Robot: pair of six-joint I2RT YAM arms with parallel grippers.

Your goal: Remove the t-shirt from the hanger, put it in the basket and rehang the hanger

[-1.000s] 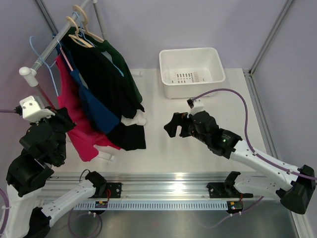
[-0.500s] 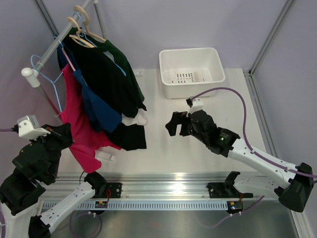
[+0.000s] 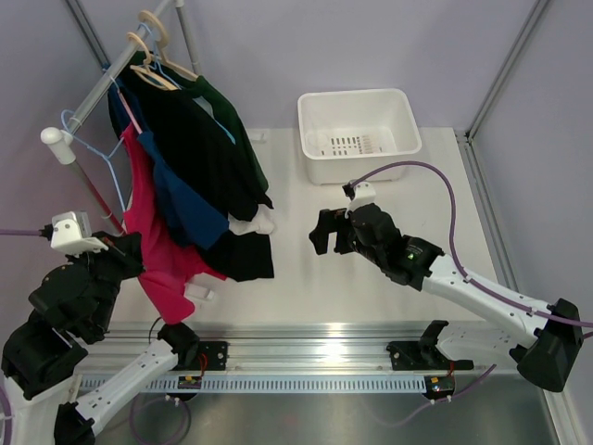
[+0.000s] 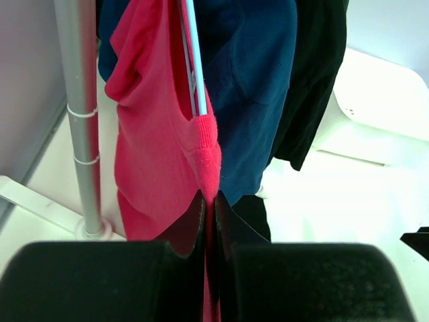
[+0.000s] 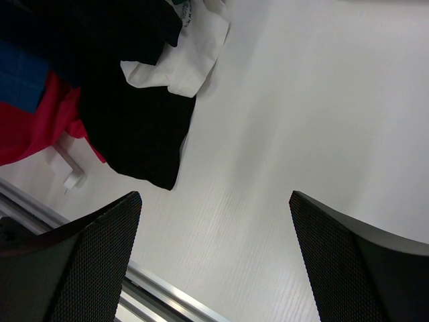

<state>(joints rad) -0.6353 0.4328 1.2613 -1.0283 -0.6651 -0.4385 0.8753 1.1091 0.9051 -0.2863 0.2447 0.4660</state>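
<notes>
The crimson-pink t-shirt (image 3: 153,232) hangs at the left end of the rail on the light-blue wire hanger (image 3: 104,153). Part of the hanger's wire is bare above the cloth. My left gripper (image 3: 128,252) is shut on a fold of the t-shirt (image 4: 161,147). In the left wrist view the cloth is pinched between the fingertips (image 4: 209,202), just below the hanger's wire (image 4: 194,60). My right gripper (image 3: 321,236) is open and empty, hovering over the bare table (image 5: 268,134) right of the garments.
A navy shirt (image 3: 185,199) and dark garments (image 3: 199,139) hang on the metal rail (image 3: 97,83) next to the t-shirt, on wooden hangers (image 3: 153,42). The rack's pole (image 4: 80,114) stands at the left. A white cloth (image 3: 255,222) hangs below them. A white basket (image 3: 359,134) stands at the back.
My left gripper has moved down toward the near edge with the t-shirt in it, dragging the cloth down the hanger. More blue wire is bare. The right arm has barely moved.
</notes>
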